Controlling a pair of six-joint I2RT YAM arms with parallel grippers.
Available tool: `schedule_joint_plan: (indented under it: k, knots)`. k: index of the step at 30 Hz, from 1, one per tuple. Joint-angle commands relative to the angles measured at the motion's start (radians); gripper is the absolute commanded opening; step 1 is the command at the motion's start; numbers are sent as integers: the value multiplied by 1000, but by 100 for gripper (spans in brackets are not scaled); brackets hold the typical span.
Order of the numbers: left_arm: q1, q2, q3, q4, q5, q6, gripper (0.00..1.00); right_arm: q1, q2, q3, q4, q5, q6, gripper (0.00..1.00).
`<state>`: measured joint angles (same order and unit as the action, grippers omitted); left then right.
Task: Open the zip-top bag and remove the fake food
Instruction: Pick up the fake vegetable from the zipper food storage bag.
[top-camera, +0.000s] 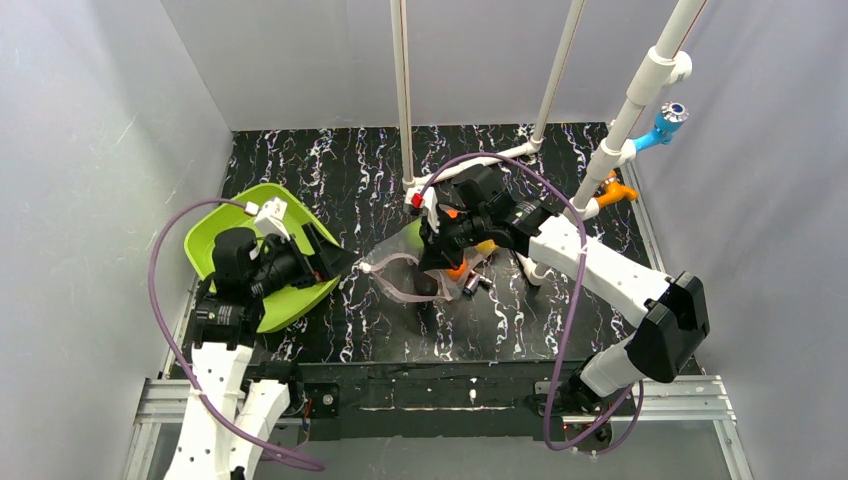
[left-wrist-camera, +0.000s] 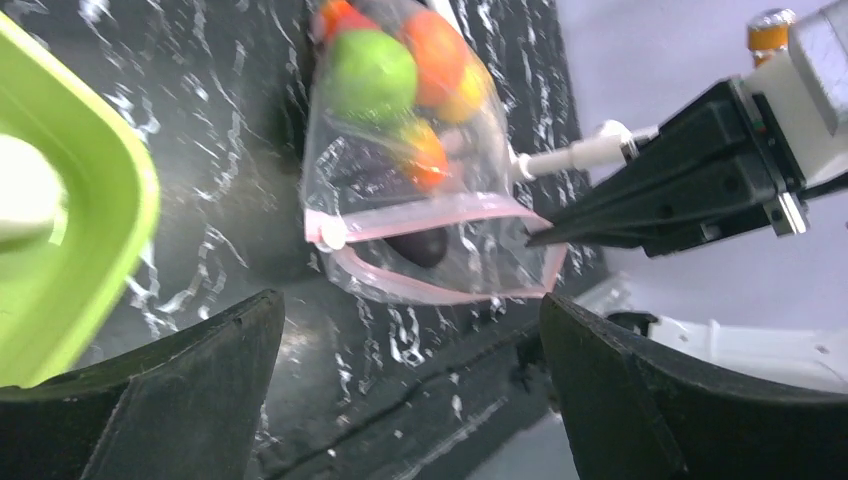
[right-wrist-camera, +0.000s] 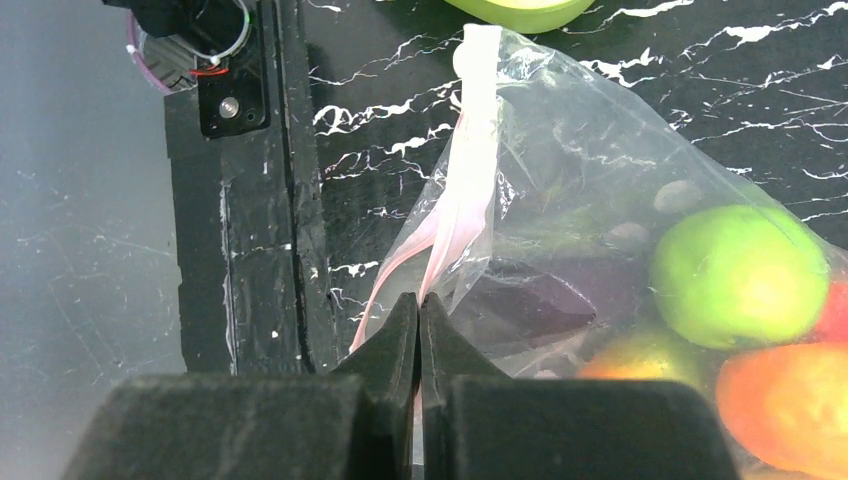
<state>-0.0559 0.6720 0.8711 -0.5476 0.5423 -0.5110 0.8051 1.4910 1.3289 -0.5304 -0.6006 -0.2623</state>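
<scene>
The zip-top bag (top-camera: 398, 283) lies at the table's middle, its pink-stripped mouth gaping toward the left arm. In the left wrist view the bag (left-wrist-camera: 400, 170) holds a green round fruit (left-wrist-camera: 372, 72), an orange (left-wrist-camera: 437, 50), a small orange-yellow piece (left-wrist-camera: 424, 155) and a dark eggplant (left-wrist-camera: 418, 245) at the mouth. My right gripper (right-wrist-camera: 419, 298) is shut on the zip strip (right-wrist-camera: 470, 190) at one corner; it also shows in the top view (top-camera: 440, 262). The green fruit (right-wrist-camera: 735, 275) and the eggplant (right-wrist-camera: 530, 305) lie beyond it. My left gripper (left-wrist-camera: 410, 312) is open and empty, short of the mouth, and shows in the top view (top-camera: 335, 262).
A lime-green tray (top-camera: 228, 235) sits under the left arm, its rim in the left wrist view (left-wrist-camera: 95, 230). Small metal fittings (top-camera: 477, 284) lie right of the bag. White pipes (top-camera: 403, 90) rise at the back, with orange (top-camera: 618, 190) and blue (top-camera: 665, 125) fittings. Grey walls close in on both sides.
</scene>
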Motion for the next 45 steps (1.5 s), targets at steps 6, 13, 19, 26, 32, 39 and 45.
schedule_joint_plan:
  k: [6, 13, 19, 26, 32, 39, 45]
  knots:
    - [-71, -120, -152, 137, 161, -239, 98, -4, -29, 41, -44, -95, -67, 1]
    - [-334, -151, -222, 172, -46, -275, 98, -4, -18, 52, -62, -106, -78, 1]
    - [-535, -98, -288, 298, -207, -299, 100, -4, -26, 53, -79, -126, -103, 1]
    - [-605, -92, -320, 392, -280, -328, 100, -6, -38, 43, -74, -129, -103, 1]
    - [-644, -51, -321, 454, -307, -330, 100, -6, -40, 42, -74, -132, -102, 1]
    - [-695, 56, -317, 500, -338, -302, 79, -9, -47, 40, -73, -133, -101, 1]
    - [-736, 138, -309, 494, -440, -241, 70, -11, -54, 36, -69, -136, -100, 1]
